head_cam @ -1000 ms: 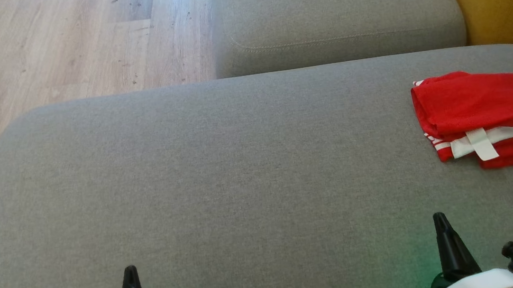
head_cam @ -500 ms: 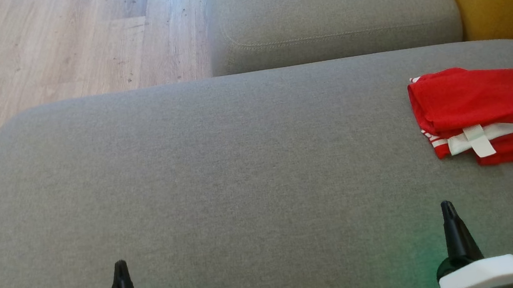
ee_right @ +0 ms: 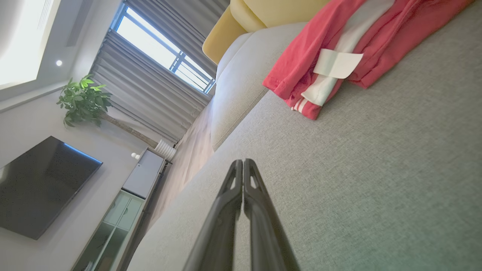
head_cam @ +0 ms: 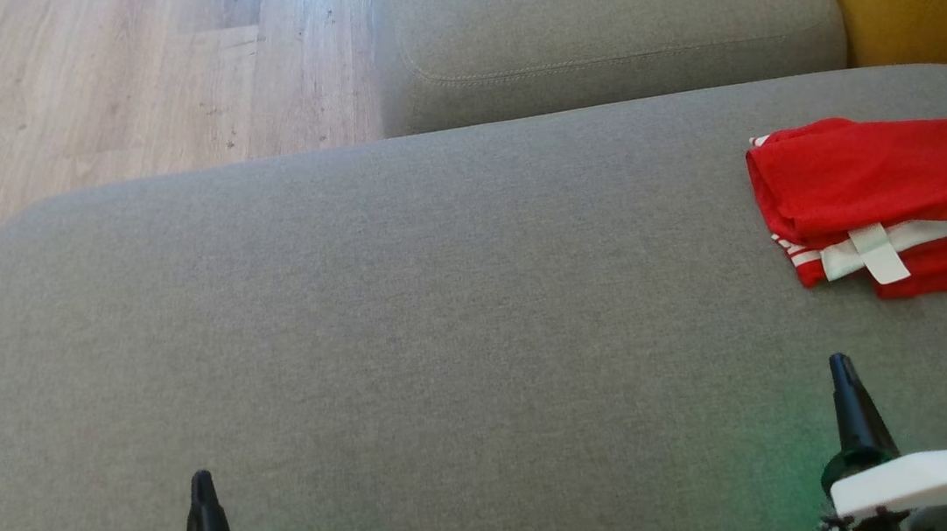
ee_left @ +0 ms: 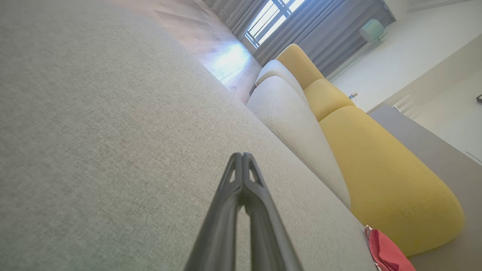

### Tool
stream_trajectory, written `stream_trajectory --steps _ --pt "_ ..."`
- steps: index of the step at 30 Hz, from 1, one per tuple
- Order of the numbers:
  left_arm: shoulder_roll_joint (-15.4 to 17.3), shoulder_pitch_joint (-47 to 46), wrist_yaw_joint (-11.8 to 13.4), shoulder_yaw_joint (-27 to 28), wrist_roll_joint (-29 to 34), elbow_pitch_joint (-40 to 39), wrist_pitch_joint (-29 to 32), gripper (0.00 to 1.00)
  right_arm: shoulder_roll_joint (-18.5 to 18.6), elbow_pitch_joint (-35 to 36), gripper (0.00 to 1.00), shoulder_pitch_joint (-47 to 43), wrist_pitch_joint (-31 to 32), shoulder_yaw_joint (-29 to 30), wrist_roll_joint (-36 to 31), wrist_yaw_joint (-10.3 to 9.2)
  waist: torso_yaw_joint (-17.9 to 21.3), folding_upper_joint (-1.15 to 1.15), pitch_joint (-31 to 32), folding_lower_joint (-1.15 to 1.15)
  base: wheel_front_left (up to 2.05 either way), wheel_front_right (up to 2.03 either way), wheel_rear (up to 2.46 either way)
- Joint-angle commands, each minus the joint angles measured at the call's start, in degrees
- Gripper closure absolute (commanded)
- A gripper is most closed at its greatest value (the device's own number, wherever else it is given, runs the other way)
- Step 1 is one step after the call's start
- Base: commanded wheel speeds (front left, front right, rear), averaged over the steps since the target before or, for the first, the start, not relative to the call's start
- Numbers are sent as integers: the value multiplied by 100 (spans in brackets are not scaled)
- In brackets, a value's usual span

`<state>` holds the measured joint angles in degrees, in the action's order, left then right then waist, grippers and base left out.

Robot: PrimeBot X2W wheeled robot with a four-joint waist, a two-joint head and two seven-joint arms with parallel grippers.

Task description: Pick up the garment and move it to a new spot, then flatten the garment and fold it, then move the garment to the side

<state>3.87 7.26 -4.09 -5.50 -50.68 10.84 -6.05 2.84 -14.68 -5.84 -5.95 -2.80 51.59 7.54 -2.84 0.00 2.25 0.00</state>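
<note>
The red garment (head_cam: 889, 204) lies folded at the right edge of the grey sofa cushion (head_cam: 409, 325). The left end effector (head_cam: 201, 488) and the right end effector (head_cam: 842, 372) are both closed and empty, low over the cushion and well apart from the garment.

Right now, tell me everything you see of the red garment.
The garment is red fabric, folded into a rumpled rectangle. A white band crosses it near the front edge, with stripes at the left corner and a white tag lying over it. It lies flat at the right end of the grey cushion; nothing else touches it.
</note>
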Motion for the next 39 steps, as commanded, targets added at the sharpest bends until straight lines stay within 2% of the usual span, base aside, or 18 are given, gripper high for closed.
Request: stream_trajectory --steps 1,39 --pt "77 -328 -41 164 -197 -139 28 100 135 176 100 313 40 13 203 -3 8 0 -7 0 0 0 0" --pt "84 -914 -217 621 -2655 124 627 100 152 119 100 826 644 424 2584 -4 171 0 -146 0 0 0 0"
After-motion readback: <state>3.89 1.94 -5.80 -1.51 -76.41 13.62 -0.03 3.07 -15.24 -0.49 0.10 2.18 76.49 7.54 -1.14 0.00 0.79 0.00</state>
